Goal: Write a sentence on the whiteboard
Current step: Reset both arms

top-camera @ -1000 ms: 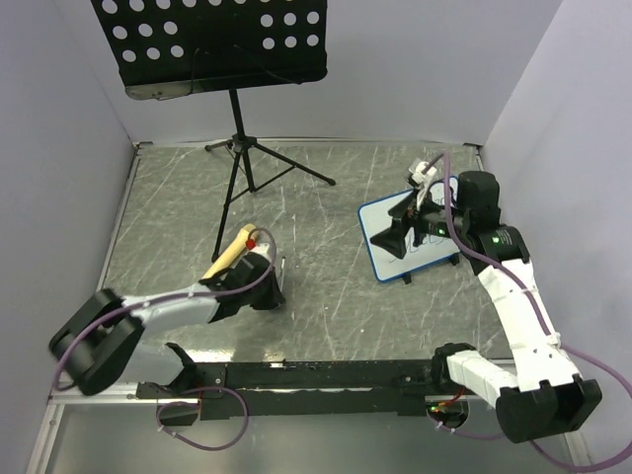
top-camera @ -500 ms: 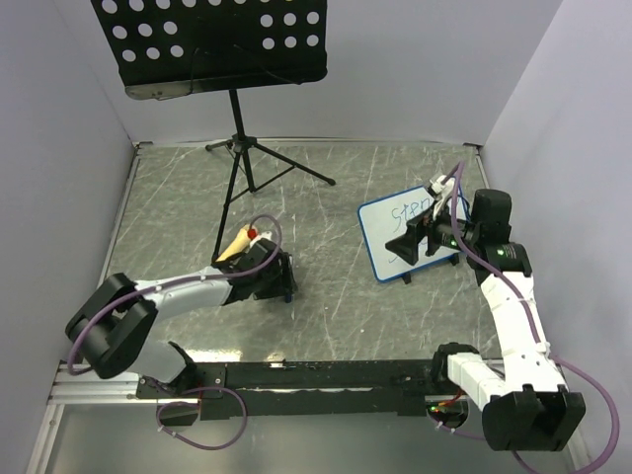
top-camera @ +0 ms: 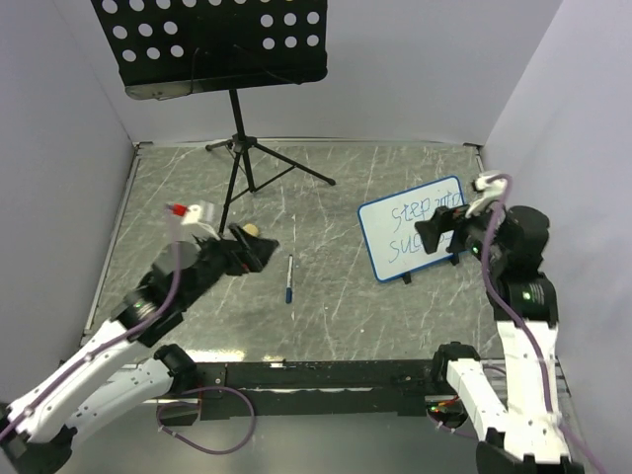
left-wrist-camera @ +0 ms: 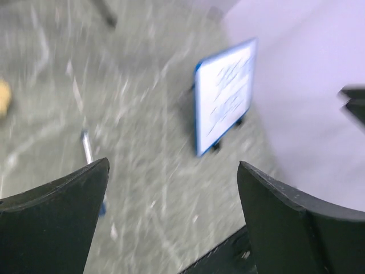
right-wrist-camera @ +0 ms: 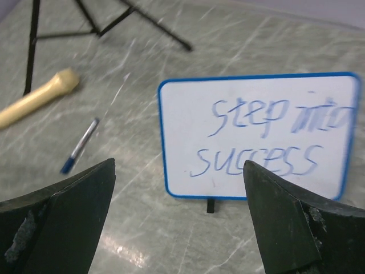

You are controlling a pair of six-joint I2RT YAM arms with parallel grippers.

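Whiteboard (top-camera: 410,232) stands on right of table (top-camera: 336,188), sentence (right-wrist-camera: 268,137) "step into success" on it, 2 lines. Pen (top-camera: 288,279) lies loose mid-table. Left gripper (left-wrist-camera: 172,165) & right gripper (right-wrist-camera: 178,164) both wide, prob. empty (left view blurry). Risk: right gripper, just beside board, swings in & smears ink or tips it

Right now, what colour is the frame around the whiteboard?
Blue, a thin border around the whiteboard; it shows best in the right wrist view.

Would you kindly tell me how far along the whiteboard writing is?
Writing looks done: the whiteboard carries the sentence "step into success" in two lines. Nothing is in hand: the left gripper and right gripper are both open and empty, and the marker lies on the table. Little seems left.
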